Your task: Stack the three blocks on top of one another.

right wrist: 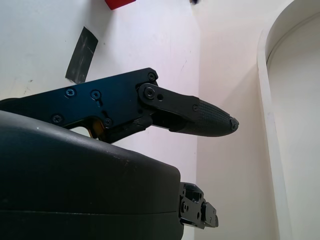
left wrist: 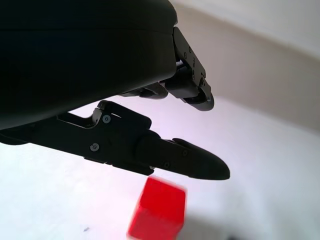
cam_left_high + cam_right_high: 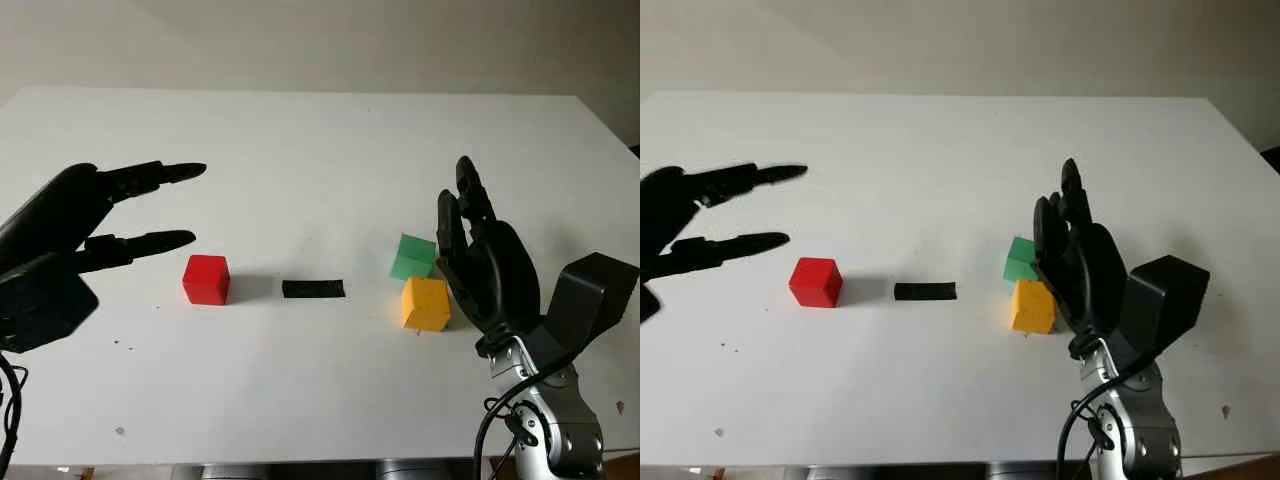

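A red block [image 3: 206, 279] sits on the white table [image 3: 300, 150] left of centre; it is also in the left wrist view [image 2: 157, 210]. A green block [image 3: 413, 257] and a yellow block [image 3: 426, 304] stand close together right of centre, the yellow one nearer me. My left hand [image 3: 150, 205] hovers open just left of the red block, holding nothing. My right hand [image 3: 470, 235] is open just right of the green and yellow blocks, palm toward them, holding nothing.
A black strip of tape [image 3: 313, 289] lies flat on the table between the red block and the other two, and it is in the right wrist view [image 1: 82, 48]. The table's far edge meets a pale wall [image 3: 320, 40].
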Robot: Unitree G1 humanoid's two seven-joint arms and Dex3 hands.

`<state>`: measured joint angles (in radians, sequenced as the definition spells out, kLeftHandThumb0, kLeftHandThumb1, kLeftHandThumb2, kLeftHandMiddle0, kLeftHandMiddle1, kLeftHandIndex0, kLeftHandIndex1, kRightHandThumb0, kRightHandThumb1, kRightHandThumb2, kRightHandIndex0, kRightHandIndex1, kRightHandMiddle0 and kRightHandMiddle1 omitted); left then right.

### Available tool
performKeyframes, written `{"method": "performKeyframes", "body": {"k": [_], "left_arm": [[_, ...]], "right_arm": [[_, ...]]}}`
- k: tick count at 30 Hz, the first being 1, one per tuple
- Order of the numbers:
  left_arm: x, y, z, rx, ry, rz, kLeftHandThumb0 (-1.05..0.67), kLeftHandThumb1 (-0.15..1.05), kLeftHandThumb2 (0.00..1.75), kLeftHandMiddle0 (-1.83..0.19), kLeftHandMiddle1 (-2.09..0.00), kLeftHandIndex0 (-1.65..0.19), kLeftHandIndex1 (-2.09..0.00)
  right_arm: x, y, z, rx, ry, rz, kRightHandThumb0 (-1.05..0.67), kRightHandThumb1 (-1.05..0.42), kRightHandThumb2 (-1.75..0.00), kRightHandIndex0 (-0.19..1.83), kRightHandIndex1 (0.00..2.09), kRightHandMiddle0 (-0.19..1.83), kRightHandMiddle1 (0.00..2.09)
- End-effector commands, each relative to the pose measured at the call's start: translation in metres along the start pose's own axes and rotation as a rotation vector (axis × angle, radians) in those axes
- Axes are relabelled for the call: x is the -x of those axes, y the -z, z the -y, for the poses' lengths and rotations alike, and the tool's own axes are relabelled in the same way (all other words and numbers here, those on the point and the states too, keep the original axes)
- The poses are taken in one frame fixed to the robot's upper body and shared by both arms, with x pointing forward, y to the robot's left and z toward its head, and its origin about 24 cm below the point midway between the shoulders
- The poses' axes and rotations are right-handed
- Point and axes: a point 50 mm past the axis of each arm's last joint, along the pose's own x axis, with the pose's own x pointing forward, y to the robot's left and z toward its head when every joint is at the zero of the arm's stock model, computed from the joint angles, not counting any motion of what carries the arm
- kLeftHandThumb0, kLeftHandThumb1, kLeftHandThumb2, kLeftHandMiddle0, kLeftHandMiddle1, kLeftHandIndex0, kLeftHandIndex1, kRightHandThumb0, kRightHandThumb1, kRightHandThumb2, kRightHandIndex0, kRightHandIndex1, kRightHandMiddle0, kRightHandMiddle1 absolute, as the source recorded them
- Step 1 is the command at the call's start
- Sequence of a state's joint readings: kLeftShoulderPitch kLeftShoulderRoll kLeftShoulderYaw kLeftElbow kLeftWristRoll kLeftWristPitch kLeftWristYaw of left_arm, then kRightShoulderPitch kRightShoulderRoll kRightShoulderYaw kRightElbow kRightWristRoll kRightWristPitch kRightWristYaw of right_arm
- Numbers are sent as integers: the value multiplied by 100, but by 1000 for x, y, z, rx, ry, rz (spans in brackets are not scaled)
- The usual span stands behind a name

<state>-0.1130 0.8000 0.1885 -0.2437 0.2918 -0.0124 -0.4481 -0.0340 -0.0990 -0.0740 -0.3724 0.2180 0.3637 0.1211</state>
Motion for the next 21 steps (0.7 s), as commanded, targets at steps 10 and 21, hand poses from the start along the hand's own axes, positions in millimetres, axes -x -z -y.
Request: {"method": "performKeyframes", "body": {"k": [10,21], "left_arm": [[-14,-1,28,-267,108,-64,-77,103,6,-10,-2,-42,-4],[-18,-8,45,-428,155,-94,-79,99,5,-7,-4,-40,-2]], "right_arm": [[1,0,-1,-19,-2,15,-67,-105,-63,-19,0,-19,0],[1,0,0,-16,-8,19,-67,-105,-61,-19,0,-19,0]]}}
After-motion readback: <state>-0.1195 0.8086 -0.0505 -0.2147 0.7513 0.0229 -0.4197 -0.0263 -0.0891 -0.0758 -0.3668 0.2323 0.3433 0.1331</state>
